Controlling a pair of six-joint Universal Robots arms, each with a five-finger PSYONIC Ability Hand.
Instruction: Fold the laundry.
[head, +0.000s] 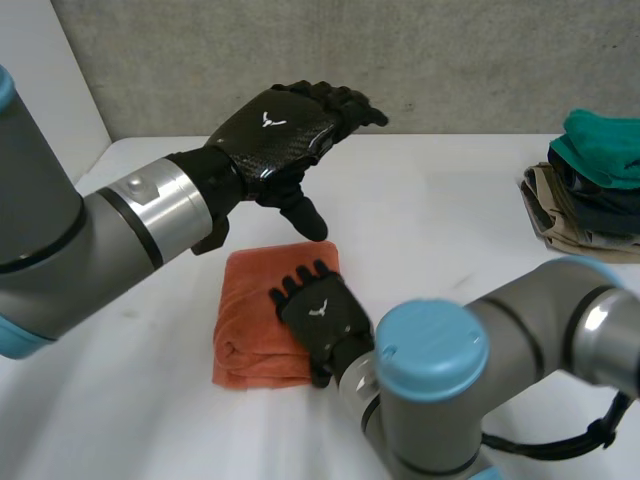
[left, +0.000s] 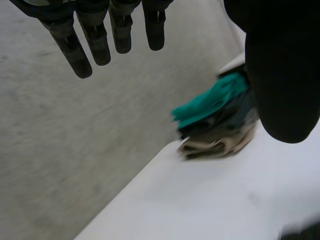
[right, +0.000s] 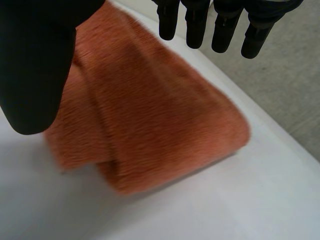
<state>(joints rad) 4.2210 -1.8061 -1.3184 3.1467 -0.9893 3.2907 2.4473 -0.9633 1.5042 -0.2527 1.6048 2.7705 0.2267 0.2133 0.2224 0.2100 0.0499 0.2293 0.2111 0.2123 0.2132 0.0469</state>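
The orange towel (head: 255, 320) lies folded on the white counter (head: 450, 240), on the near side and a little to the left. The right robot hand (head: 320, 315) is over the right part of the towel, with fingers straight and thumb apart, and it has hold of nothing. The left robot hand (head: 275, 130) hangs in the air beyond the far edge of the towel, its fingers relaxed and spread, also with nothing in it. At the far right stands a pile of folded clothes (head: 590, 185), with a green piece on top.
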